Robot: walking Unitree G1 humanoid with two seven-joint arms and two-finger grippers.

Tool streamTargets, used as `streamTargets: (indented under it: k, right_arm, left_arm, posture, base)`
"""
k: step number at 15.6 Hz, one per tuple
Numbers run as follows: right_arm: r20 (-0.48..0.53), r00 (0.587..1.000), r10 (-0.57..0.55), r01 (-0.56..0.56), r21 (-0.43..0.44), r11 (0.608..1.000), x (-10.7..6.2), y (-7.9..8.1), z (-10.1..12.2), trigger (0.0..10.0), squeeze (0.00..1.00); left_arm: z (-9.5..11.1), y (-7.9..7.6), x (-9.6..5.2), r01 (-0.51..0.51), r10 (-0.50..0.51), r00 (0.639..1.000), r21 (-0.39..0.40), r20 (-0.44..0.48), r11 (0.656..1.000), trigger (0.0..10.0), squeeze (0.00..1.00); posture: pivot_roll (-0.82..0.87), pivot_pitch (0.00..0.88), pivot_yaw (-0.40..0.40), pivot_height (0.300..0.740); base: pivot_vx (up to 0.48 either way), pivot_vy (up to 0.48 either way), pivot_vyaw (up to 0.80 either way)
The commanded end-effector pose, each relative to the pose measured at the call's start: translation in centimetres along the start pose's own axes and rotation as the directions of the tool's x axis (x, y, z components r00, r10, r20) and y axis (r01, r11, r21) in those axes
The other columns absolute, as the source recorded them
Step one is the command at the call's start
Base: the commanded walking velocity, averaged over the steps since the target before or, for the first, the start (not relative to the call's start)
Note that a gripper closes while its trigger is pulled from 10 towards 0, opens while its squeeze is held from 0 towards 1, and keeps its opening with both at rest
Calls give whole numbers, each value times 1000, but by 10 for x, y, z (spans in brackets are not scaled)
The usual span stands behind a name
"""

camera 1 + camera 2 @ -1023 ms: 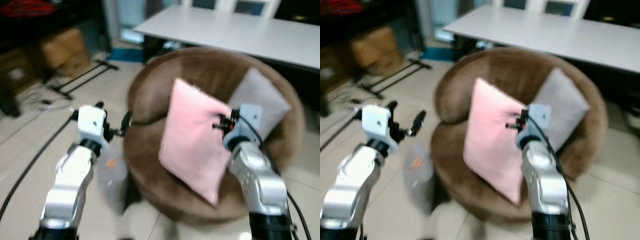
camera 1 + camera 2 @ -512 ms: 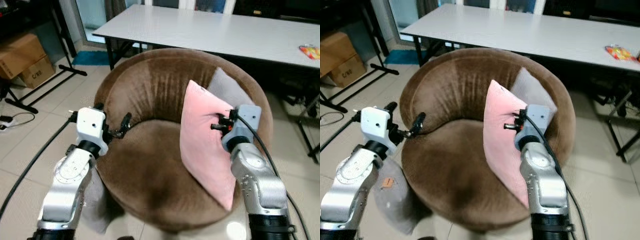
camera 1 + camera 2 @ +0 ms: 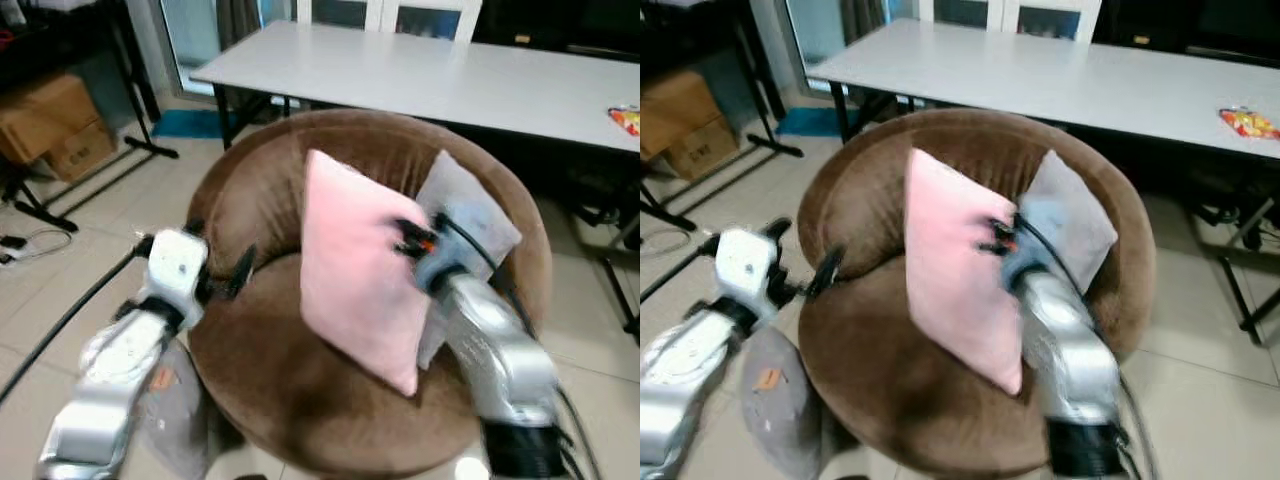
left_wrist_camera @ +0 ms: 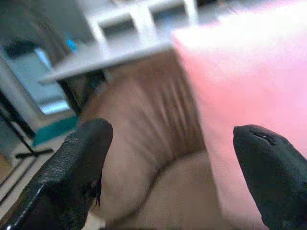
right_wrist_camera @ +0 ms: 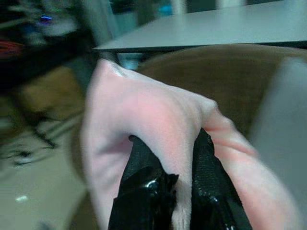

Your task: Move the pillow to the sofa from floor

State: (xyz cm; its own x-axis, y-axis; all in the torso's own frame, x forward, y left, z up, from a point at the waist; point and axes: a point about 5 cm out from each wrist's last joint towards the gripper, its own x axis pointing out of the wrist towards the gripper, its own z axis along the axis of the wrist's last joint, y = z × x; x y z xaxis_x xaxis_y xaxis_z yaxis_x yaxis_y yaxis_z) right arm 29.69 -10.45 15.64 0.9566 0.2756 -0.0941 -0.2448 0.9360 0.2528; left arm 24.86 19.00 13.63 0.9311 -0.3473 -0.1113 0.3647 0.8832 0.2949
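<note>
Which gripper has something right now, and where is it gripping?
The right gripper pinches the pink pillow by a fold at its edge. The left gripper is open, holding nothing.

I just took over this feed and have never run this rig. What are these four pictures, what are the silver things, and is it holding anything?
The two wide pictures come from a stereo camera on a humanoid robot's head, looking down; the silver things are its own arms. The other two come from cameras on its wrists, looking along each pincer's black fingers. The right pincer is shut on a corner of the pink pillow and holds it above the seat of a round brown sofa chair. A grey pillow leans on the chair's back. The left pincer is open, beside the chair's left edge. Another grey cushion lies on the tiled floor.
</note>
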Motion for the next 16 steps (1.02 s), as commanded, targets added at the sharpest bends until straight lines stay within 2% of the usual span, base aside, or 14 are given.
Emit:
streamTargets:
  k: [1, 3, 6, 8, 10, 11, 12, 14, 15, 16]
  right_arm:
    - [22, 1000, 11, -11, 13, 1000, 2, -1, 9, 10000, 0]
    - [7, 998, 63, -64, 34, 997, 8, 7, 11, 10000, 0]
    - [-30, 983, 179, -175, 98, 980, 16, 31, 11, 10000, 0]
    - [-30, 979, 204, -198, 139, 970, 20, 39, 13, 10000, 0]
    - [-11, 983, 184, -176, 247, 953, 30, 35, 18, 10000, 0]
    - [-13, 988, 153, -142, 304, 942, 36, 28, 17, 10000, 0]
    - [-36, 994, 99, -79, 362, 929, 46, 13, 9, 10000, 0]
    - [-83, 995, 62, -20, 430, 903, 55, -2, -8, 10000, 0]
    - [-134, 990, 49, 16, 442, 897, 61, -10, -23, 10000, 0]
    - [-155, 987, 46, 26, 432, 901, 62, -12, -29, 10000, 0]
  left_arm:
    - [-1, -10, 1, 86, -86, 996, 17, -15, 996, 10000, 0]
    - [-5, -6, -5, 112, -109, 993, 46, -49, 993, 10000, 0]
    - [-9, 2, -21, 193, -185, 977, 72, -109, 979, 10000, 0]
    - [-8, 4, -27, 224, -214, 969, 74, -122, 972, 10000, 0]
    - [-5, 2, -30, 275, -267, 956, 57, -123, 960, 10000, 0]
    - [-3, 1, -32, 299, -291, 948, 51, -126, 953, 10000, 0]
    - [-3, -1, -32, 330, -321, 937, 48, -139, 943, 10000, 0]
    - [-2, -3, -29, 354, -343, 928, 54, -146, 934, 10000, 0]
    - [-1, -4, -28, 354, -344, 928, 54, -142, 934, 10000, 0]
    - [-1, -4, -28, 353, -343, 929, 56, -143, 934, 10000, 0]
  posture:
    - [11, 0, -8, 740]
    - [26, 0, -21, 740]
    - [46, 0, -21, 740]
    - [46, 0, -7, 740]
    - [56, 0, 6, 740]
    - [59, 0, 15, 740]
    - [65, 0, 18, 740]
    - [94, 0, 4, 740]
    - [111, 0, -10, 740]
    - [111, 0, -10, 740]
  base:
    - [0, 0, 0]
    - [0, 0, 0]
    - [0, 0, 0]
    - [0, 0, 0]
    - [0, 0, 0]
    - [0, 0, 0]
    - [0, 0, 0]
    - [0, 0, 0]
    - [0, 0, 0]
    - [0, 0, 0]
